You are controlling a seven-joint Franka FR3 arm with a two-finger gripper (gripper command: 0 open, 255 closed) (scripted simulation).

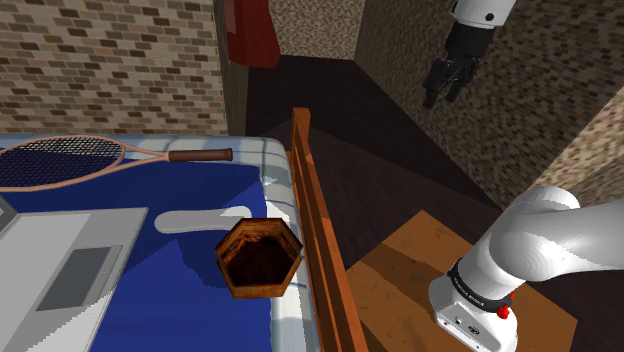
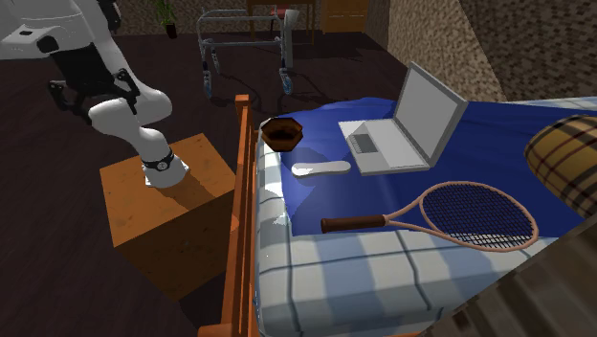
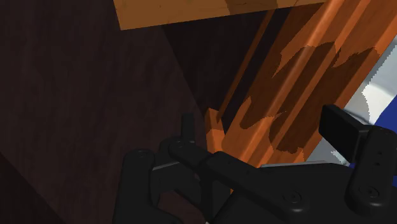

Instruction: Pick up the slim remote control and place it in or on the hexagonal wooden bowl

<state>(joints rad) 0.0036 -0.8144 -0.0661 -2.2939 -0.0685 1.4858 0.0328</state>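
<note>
End effector [image 1: 443,96], empty and spread, hangs over the floor [image 1: 400,170] beyond the rail [image 1: 318,230], well apart from the pale remote [image 1: 200,219], which lies crosswise to that rail on the bed [image 1: 170,190], just beside the bowl [image 1: 260,257].

The black gripper [image 3: 262,127] hangs over a dark brown plank floor [image 3: 76,95]. Its two fingers [image 3: 341,127] stand well apart and clasp nothing. Beyond them an orange wooden rail [image 3: 299,83] runs on a slant, its surface mottled with jagged shadow. A short stub of the same wood [image 3: 214,124] sits just beside one finger. On the side of the rail away from the floor, a sliver of white bedding [image 3: 375,95] and a corner of blue blanket [image 3: 389,119] show next to the other finger. Farther off, past the floor, lies the edge of an orange-brown wooden slab [image 3: 178,11].
</note>
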